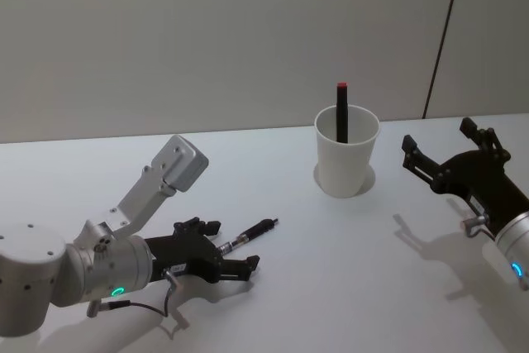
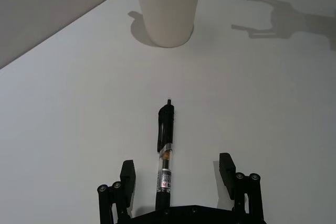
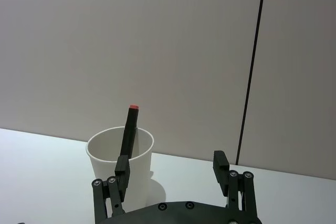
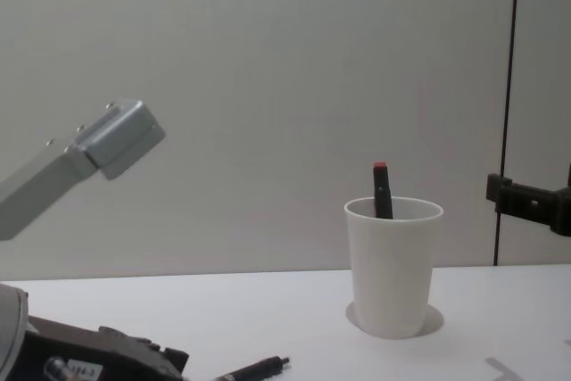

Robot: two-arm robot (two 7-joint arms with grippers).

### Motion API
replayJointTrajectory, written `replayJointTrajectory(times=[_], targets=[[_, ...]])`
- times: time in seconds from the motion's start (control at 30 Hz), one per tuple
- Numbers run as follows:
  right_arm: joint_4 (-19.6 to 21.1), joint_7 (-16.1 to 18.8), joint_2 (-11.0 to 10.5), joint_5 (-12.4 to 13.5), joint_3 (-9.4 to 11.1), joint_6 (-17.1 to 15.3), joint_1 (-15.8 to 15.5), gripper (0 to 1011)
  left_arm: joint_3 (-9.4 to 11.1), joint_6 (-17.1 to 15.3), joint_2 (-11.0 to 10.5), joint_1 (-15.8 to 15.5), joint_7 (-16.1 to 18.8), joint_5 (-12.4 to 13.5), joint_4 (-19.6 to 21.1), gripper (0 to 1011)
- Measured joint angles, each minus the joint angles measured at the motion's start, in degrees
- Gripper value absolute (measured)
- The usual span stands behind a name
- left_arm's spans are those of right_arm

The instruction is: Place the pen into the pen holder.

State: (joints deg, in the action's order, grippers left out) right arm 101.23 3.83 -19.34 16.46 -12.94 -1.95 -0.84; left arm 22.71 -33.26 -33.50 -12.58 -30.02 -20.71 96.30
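— On the near left of the white table (image 1: 273,312), what lies there?

— A retractable pen (image 1: 248,236) lies flat, with a clear barrel and a black grip section. Its push-button end points toward the white paper cup (image 1: 345,155), which stands well apart from it, farther back and to the right.

— Where is the left gripper (image 1: 231,245)?

— It sits low over the table at the pen's front half. Its fingers stand wide, one on either side of the barrel, and neither touches it. The pen is not yet held.

— And the right gripper (image 1: 438,136)?

— It hangs to the right of the cup, near it but apart. Its fingers are spread wide with nothing between them.

— Is anything in the cup?

— A black pen with a red cap (image 1: 341,113) stands inside. It leans on the wall, and its top rises above the rolled rim.

— How will the lying pen likely handle?

— It looks light and stiff, with a smooth, round plastic body. It may roll or slip as the fingers close. A grasp across the barrel near its middle should keep it from swinging. The paper cup looks light too, so a knock on the rim could tip it.
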Motion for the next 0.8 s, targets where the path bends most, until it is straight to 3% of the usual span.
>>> replayJointTrajectory(times=[0.8], targets=[[0.00,0.00,0.00,0.00,0.00,0.00,0.00,1001,0.53,-1.39,0.54,-0.62,1.59,1.53,-0.73,1001]])
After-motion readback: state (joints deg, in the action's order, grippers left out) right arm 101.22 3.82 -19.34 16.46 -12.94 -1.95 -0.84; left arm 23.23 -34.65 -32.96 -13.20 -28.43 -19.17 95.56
